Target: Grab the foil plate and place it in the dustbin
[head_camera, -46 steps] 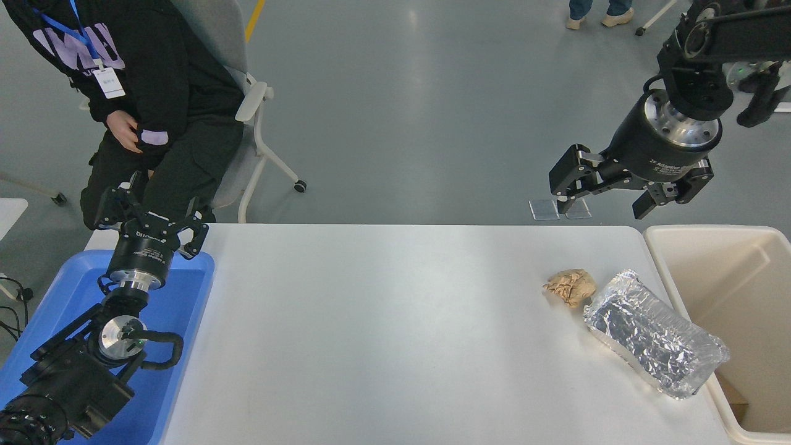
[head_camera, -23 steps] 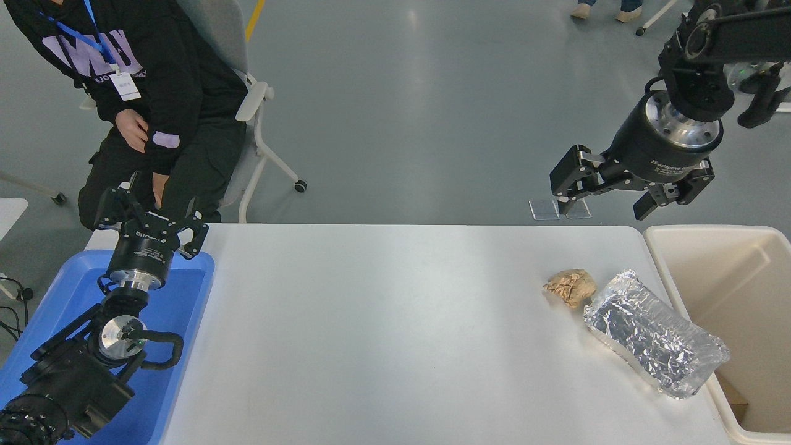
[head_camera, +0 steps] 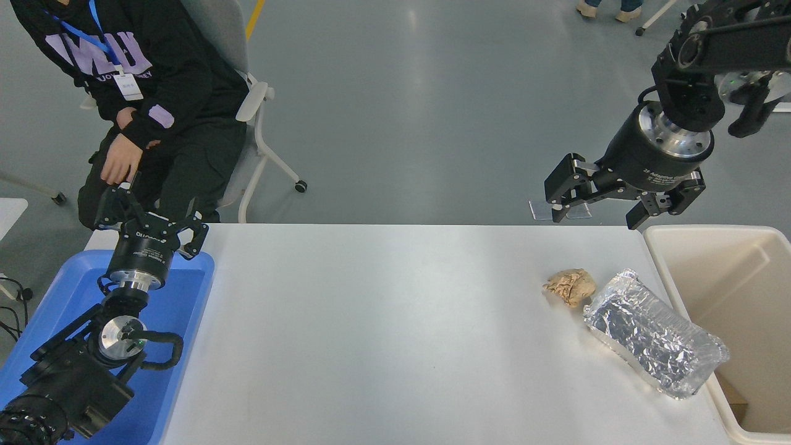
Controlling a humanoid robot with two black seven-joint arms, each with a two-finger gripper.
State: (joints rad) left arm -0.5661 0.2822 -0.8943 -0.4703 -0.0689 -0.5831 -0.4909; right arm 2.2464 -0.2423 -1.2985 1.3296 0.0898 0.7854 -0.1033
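The shiny crinkled foil plate (head_camera: 655, 332) lies on the white table (head_camera: 383, 327) at the right, its long side running toward the near right, close to the dustbin. The cream dustbin (head_camera: 735, 321) stands off the table's right edge. My right gripper (head_camera: 596, 214) is open and empty, high above the table's far right edge, well apart from the foil plate. My left gripper (head_camera: 151, 222) is parked at the lower left above the blue tray, open.
A small crumpled tan paper ball (head_camera: 571, 286) sits just left of the foil plate's far end. A blue plastic tray (head_camera: 179, 309) lies under the left arm. A person in black sits on a chair (head_camera: 247, 123) at the far left.
My right gripper has dropped a little and shifted slightly left. The seated person has moved a hand down toward the knee. The foil plate and paper ball have not moved.
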